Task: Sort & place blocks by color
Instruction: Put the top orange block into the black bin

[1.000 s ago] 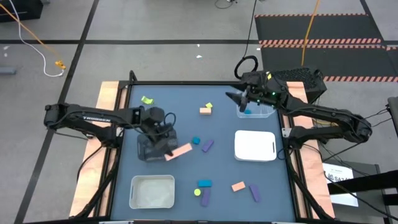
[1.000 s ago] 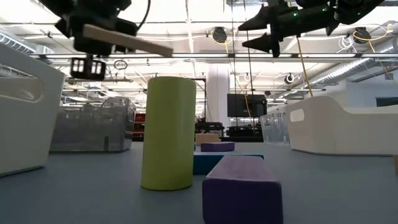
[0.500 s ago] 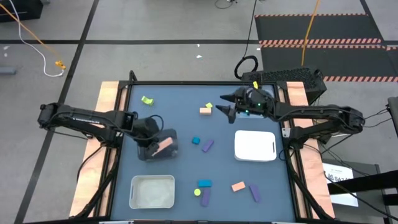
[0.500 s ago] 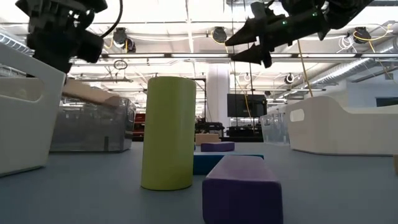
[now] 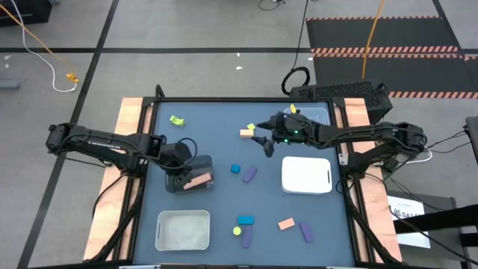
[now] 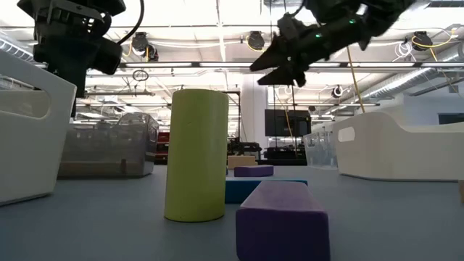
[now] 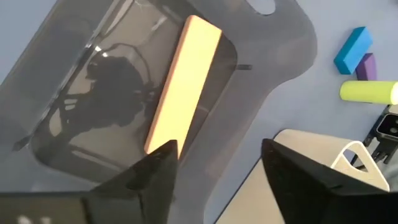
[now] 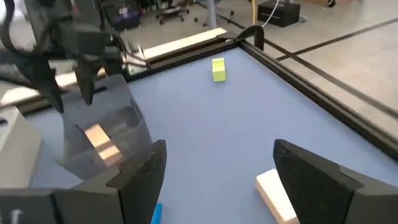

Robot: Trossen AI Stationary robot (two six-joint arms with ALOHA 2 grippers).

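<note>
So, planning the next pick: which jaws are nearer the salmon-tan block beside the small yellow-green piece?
Right. The right gripper hovers just beside that salmon-tan block; the left gripper is at the dark clear bin, across the table.

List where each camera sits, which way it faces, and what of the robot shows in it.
High view: overhead, facing straight down; both arms, the left gripper over the dark bin, the right gripper mid-table.
Low view: table-top height, facing level across; the yellow-green cylinder close, arms overhead.
Left wrist view: above the dark bin, its own open fingers showing.
Right wrist view: faces across the table, own open fingers showing.
Shared: both wrist views show the salmon bar in the bin.
</note>
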